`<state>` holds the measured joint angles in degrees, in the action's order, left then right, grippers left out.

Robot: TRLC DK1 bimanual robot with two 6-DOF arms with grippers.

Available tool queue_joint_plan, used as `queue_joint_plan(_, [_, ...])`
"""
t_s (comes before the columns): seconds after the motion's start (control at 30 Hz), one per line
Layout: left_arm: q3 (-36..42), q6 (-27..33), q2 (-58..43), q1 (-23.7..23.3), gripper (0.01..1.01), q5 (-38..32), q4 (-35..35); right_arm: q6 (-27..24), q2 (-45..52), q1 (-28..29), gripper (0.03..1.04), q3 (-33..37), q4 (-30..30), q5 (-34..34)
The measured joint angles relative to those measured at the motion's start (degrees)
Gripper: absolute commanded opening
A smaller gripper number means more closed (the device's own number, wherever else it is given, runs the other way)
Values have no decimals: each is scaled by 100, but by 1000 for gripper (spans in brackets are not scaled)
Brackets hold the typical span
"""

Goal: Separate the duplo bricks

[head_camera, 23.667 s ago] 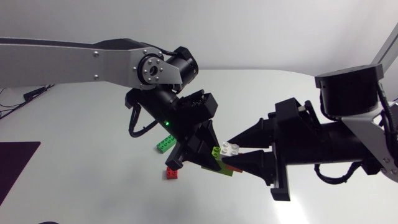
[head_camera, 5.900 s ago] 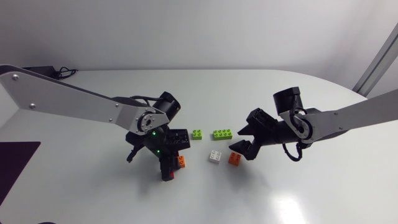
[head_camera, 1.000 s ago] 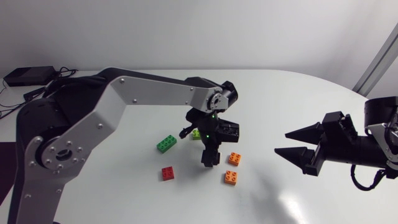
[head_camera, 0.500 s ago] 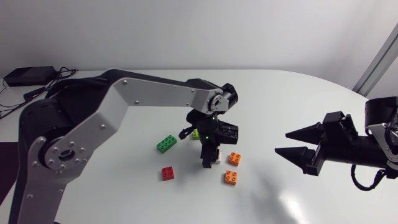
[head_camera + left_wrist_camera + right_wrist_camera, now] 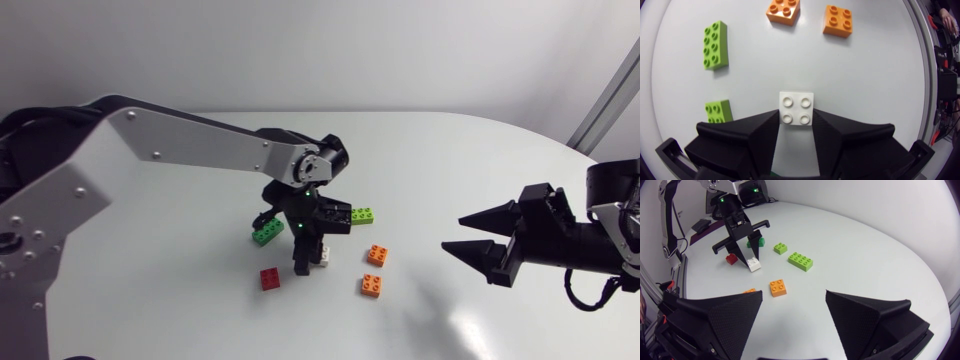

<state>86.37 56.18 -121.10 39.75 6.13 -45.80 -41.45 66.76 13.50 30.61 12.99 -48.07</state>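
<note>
Now the left jaws, clenched on the small white square plastic brick (image 5: 796, 108), have dragged it leftward across the white desk (image 5: 450, 160), clear of the nearer orange square brick (image 5: 376, 254). Every brick looks single, so separation seems done. The right jaws hang released, well apart.

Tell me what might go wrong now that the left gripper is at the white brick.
1. The left gripper pinches the white brick only at its fingertips, on the brick's near half. If it lifts, the brick may twist or slip out.
2. A small green brick lies close beside one finger. Opening or swinging the gripper could knock it.
</note>
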Motion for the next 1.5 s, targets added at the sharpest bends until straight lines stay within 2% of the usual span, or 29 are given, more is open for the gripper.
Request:
queue_joint_plan(0.3, [-839,17,420,-138,311,2,455,4,-223,-153,910,0,160,2])
queue_joint_plan(0.33, [-857,17,422,-138,359,2,496,4,-260,-153,910,0,195,2])
queue_joint_plan(0.43, [-890,17,433,-138,679,7,557,4,-376,-153,910,0,238,4])
queue_joint_plan(0.5, [-896,15,433,-122,849,7,566,2,-461,-153,910,0,313,4])
queue_joint_plan(0.57, [-929,13,435,-111,957,13,564,4,-540,-153,911,-2,348,7])
queue_joint_plan(0.6, [-940,11,444,-105,980,42,568,4,-570,-153,918,-2,365,7])
queue_joint_plan(0.83, [-988,-68,942,-166,984,254,557,7,-846,-153,941,-2,649,11])
queue_joint_plan(1.0, [-988,-247,1641,-404,984,310,546,33,-1137,-157,957,-2,901,72])
queue_joint_plan(1.17, [-1071,-553,2428,-664,984,313,568,293,-1602,-393,990,15,918,420])
queue_joint_plan(1.5, [-2164,-1268,3847,-1130,984,-120,1034,850,-2315,-881,995,68,896,1185])
